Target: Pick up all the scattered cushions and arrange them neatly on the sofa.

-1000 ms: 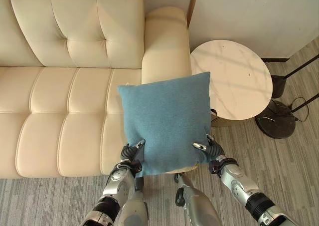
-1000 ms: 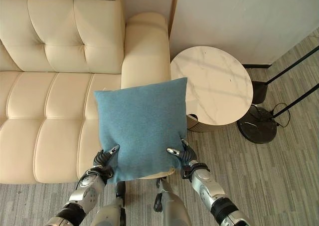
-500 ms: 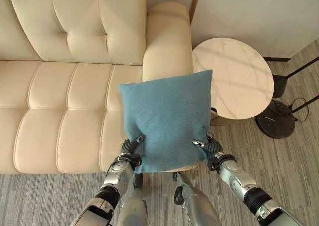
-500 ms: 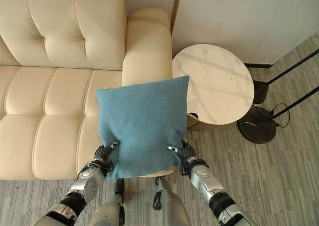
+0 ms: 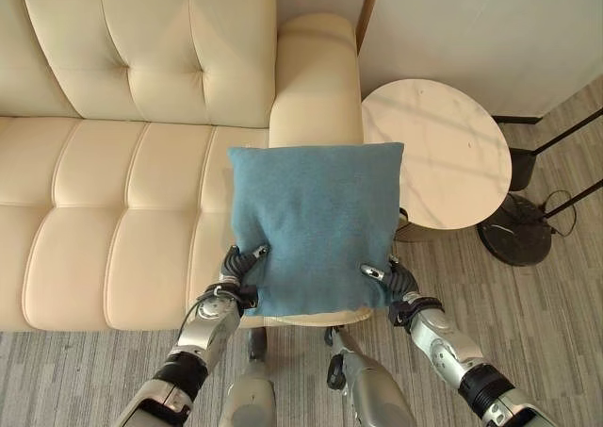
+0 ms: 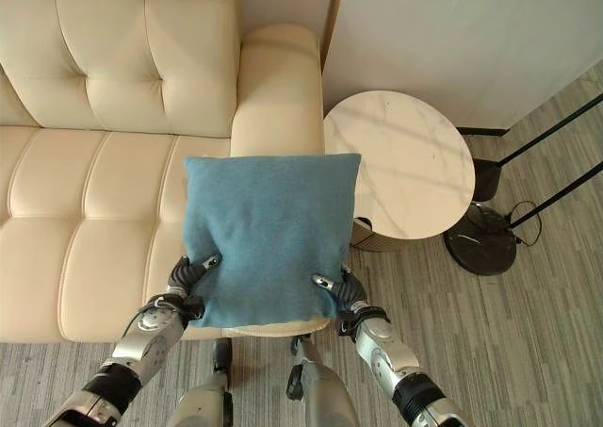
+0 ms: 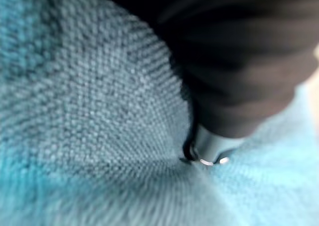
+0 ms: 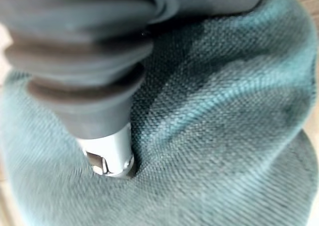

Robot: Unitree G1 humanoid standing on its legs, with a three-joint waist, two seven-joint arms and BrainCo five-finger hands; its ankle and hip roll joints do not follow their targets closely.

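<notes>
I hold a square blue cushion (image 5: 316, 224) in both hands, over the front right corner of the cream sofa (image 5: 113, 201). My left hand (image 5: 236, 271) pinches its near left corner and my right hand (image 5: 391, 281) pinches its near right corner. The cushion's far edge lies level, just in front of the sofa's right armrest (image 5: 316, 78). Up close, blue woven cloth (image 7: 99, 111) presses against my left hand's dark cover, and the same blue cloth (image 8: 224, 116) bulges round my right hand (image 8: 107, 156).
A round white marble side table (image 5: 438, 149) stands right of the armrest. A black lamp base (image 5: 516, 234) with slanted black legs sits further right on the grey striped carpet (image 5: 528, 304). A white wall (image 5: 471, 22) rises behind the table.
The cushion has turned so its far edge is now level, and it sits slightly nearer the armrest. My left arm has shifted a little to the left. Both hands keep their hold.
</notes>
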